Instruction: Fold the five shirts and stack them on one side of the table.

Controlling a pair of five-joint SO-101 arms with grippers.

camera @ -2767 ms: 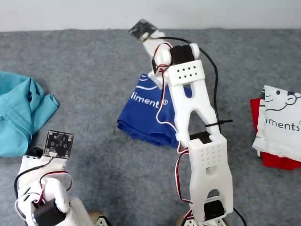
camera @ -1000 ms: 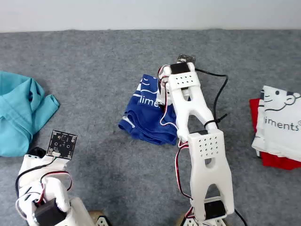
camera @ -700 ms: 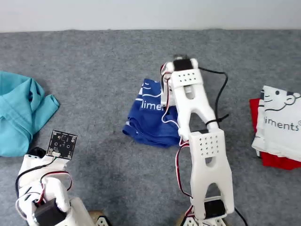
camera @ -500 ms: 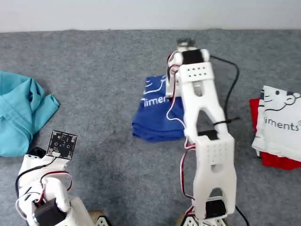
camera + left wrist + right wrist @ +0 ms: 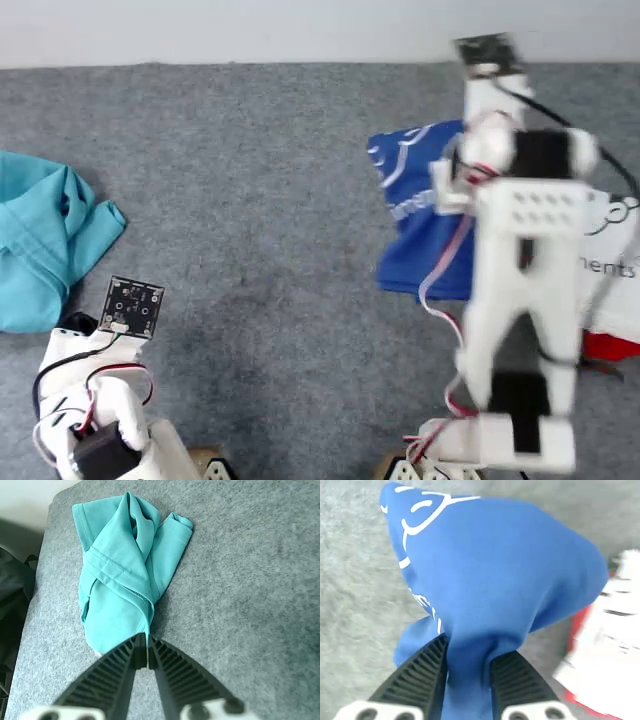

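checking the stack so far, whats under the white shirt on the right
A red shirt lies under the white shirt, its edge poking out. Anything else beneath is covered, and the arm holding the blue shirt blocks part of the pile in the high view.

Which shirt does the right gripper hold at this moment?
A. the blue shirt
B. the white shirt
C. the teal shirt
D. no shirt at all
A: in the right wrist view the right gripper is shut on a bunched fold of the blue shirt.
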